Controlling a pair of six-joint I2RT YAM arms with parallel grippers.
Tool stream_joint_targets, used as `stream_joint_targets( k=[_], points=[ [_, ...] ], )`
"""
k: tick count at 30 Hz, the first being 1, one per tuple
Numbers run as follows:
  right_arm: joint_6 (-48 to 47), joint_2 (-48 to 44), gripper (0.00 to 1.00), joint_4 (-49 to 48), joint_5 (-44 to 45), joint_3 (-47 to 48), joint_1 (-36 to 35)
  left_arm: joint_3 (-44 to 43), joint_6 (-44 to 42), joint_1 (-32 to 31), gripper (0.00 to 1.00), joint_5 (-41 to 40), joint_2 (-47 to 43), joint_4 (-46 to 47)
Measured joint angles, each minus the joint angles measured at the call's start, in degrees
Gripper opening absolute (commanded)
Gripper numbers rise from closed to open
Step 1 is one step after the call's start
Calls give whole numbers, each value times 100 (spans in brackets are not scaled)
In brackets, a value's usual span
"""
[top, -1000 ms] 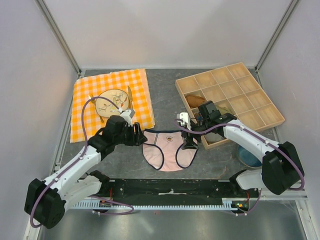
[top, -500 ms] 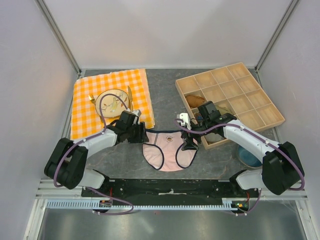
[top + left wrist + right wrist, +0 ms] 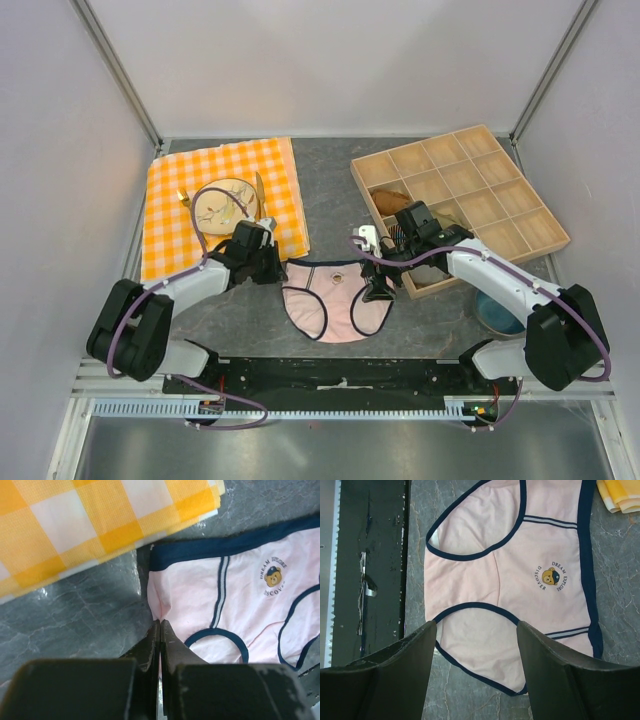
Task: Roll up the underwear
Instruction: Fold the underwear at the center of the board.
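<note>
The underwear [image 3: 335, 300] lies flat on the grey table, pale pink with navy edging and a small bear print. Its waistband faces the back. My left gripper [image 3: 280, 270] sits low at its left side. In the left wrist view that gripper [image 3: 160, 624] is shut, and the pink fabric [image 3: 240, 605] puckers where its tips pinch the left edge. My right gripper [image 3: 378, 290] hovers over the garment's right side. It stands open [image 3: 477, 630], its two fingers straddling the right leg opening of the underwear [image 3: 520, 580] with nothing held.
An orange checked cloth [image 3: 220, 200] with a plate [image 3: 225, 203] and cutlery lies just left of the garment, its corner close to my left gripper. A wooden compartment tray [image 3: 460, 200] holding a brown roll [image 3: 392, 202] stands at the right. A black rail [image 3: 340, 375] runs along the near edge.
My left arm dropped low and reached right, and its gripper closed on the underwear's left edge. The fabric there shifted slightly left. The right arm stayed put.
</note>
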State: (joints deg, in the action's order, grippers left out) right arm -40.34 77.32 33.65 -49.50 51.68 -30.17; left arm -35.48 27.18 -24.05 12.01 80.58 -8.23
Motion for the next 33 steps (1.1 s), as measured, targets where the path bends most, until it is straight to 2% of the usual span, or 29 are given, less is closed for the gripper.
stream_joint_targets(
  k=[11, 15, 20, 27, 33],
  points=[
    [2, -42, 74, 168, -83, 68, -11, 216, 302, 9, 2, -476, -1993, -549],
    [0, -138, 74, 190, -125, 96, -11, 59, 302, 9, 2, -581, -2356, -999],
    [0, -177, 75, 232, -125, 109, -11, -358, 306, 11, 2, -330, -2114, -1296],
    [-2, -297, 75, 269, -122, 111, -11, -968, 520, -24, 2, 417, -1088, -1266],
    [-28, -337, 76, 332, -116, 131, -11, -1290, 835, -446, 2, 669, -625, -1176]
  ],
)
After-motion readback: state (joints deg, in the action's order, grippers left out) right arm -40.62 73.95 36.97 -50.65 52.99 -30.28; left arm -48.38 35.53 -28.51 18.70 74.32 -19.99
